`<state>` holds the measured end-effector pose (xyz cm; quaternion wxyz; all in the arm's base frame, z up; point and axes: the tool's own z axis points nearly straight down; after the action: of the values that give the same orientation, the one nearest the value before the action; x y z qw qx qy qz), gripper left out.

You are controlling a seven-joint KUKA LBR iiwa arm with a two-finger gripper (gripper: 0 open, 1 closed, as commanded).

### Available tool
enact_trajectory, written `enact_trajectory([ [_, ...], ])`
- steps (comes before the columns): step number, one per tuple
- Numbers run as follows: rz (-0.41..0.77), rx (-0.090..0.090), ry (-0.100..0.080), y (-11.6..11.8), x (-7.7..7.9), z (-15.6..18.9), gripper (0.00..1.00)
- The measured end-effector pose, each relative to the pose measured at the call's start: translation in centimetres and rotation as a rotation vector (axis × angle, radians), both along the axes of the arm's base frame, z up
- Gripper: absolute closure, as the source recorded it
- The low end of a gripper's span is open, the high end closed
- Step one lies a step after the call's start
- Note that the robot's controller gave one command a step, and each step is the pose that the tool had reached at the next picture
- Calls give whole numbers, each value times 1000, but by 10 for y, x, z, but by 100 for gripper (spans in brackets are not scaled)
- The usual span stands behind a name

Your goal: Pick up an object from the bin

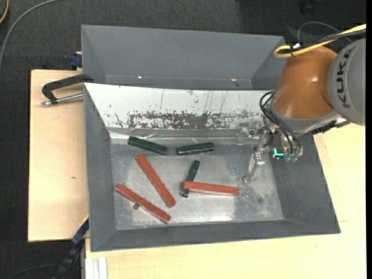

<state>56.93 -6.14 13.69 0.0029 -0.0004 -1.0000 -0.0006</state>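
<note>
The gripper of the arm is seen low over the right part of the grey bin, above a bare patch of floor. Nothing is seen held in it, and whether it is open or closed cannot be told from this angle.

Six loose bars are scattered across the floor. Nearest the gripper, just to its left, lies a red bar, almost level across the view, with its far end over a dark green bar. The green bar runs aslant under that end and shows on both sides of it. Two more dark green bars lie along the back wall, and two more red bars lie aslant at the left, well apart from the gripper.

The nearest red bar is judged the likeliest pick. It is thought to be light and stiff, probably hard plastic or painted wood, and perhaps a little slippery on the metal floor. A hold across its narrow width near the middle is advised, so that it is lifted level and not tipped.
</note>
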Motion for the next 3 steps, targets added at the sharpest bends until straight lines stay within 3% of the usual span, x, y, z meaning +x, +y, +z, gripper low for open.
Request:
enact_trajectory([
  [1,195,3,-1,61,-54,-68,0],
  [2,194,0,-6,60,-52,-66,100],
  [3,642,2,-6,65,-65,-66,100],
])
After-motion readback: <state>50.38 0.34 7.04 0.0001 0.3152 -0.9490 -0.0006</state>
